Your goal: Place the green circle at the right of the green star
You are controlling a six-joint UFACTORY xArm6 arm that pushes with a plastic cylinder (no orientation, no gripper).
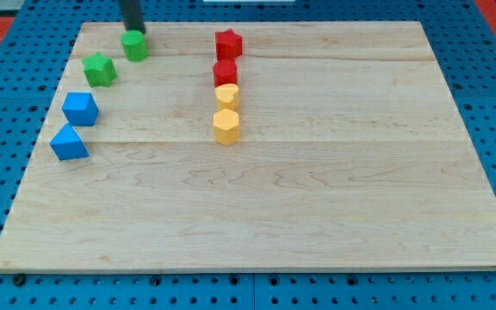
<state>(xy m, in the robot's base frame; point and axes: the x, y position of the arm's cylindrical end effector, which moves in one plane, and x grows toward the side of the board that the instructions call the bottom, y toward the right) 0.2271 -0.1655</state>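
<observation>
The green circle [135,46] stands near the top left of the wooden board [317,198]. The green star [100,70] lies just below and to the left of it, a small gap apart. My tip [134,30] comes down from the view's top and sits right at the circle's upper edge, touching or nearly touching it.
A blue block [80,108] and a blue triangle-like block [68,143] lie below the star at the left. A column in the upper middle holds a red star [228,44], a red block [225,72], a yellow block [226,95] and a yellow hexagon [226,126].
</observation>
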